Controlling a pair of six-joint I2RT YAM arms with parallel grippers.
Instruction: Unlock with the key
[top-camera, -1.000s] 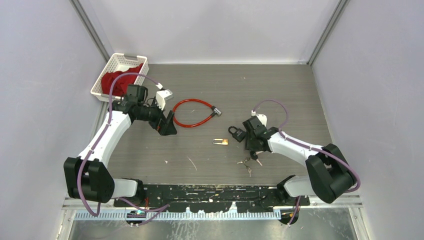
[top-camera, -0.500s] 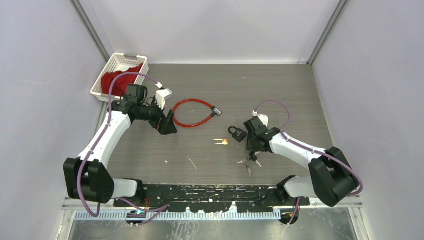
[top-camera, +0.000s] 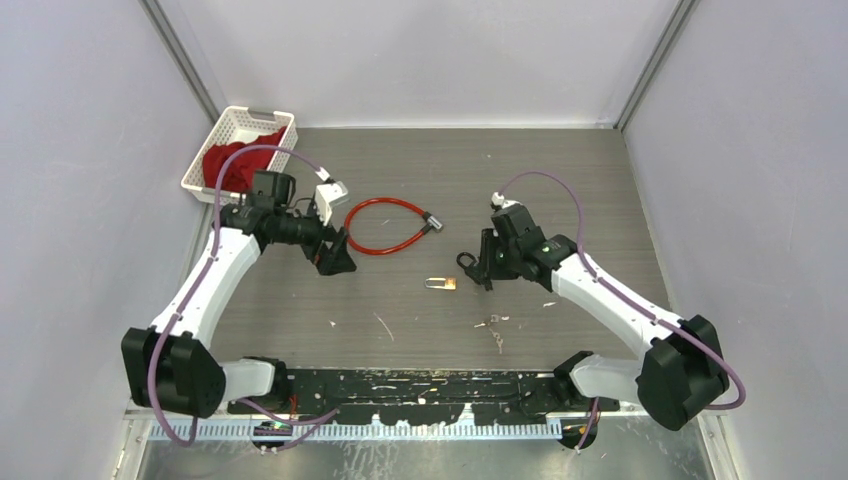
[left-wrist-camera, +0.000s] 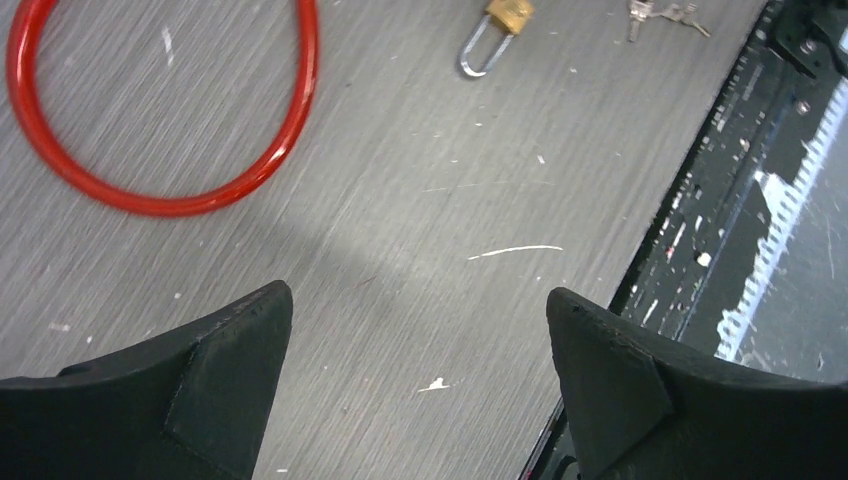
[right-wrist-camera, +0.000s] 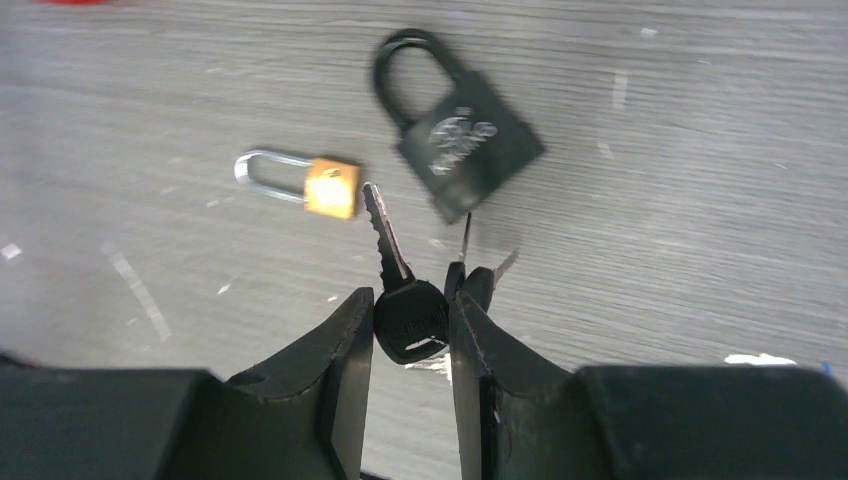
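Note:
My right gripper (right-wrist-camera: 410, 295) is shut on the black head of a key (right-wrist-camera: 408, 322), whose silver blade (right-wrist-camera: 385, 235) points away from me toward the table. A second black-headed key (right-wrist-camera: 478, 282) hangs beside the right finger. Just beyond lies a black padlock (right-wrist-camera: 462, 140), and a small brass padlock (right-wrist-camera: 320, 185) lies to its left. In the top view my right gripper (top-camera: 481, 262) hovers over the black padlock (top-camera: 465, 259), with the brass padlock (top-camera: 440, 283) nearby. My left gripper (top-camera: 335, 256) is open and holds nothing, high over bare table (left-wrist-camera: 420, 330).
A red cable lock (top-camera: 385, 225) lies in a loop right of my left gripper. Loose silver keys (top-camera: 492, 322) rest near the front edge. A white basket (top-camera: 222, 128) holding red cloth sits at the back left. The black base rail (top-camera: 430, 385) runs along the near edge.
My right gripper has closed on the key, lifted off the table and moved away from the front edge to above the black padlock. The left arm has barely moved.

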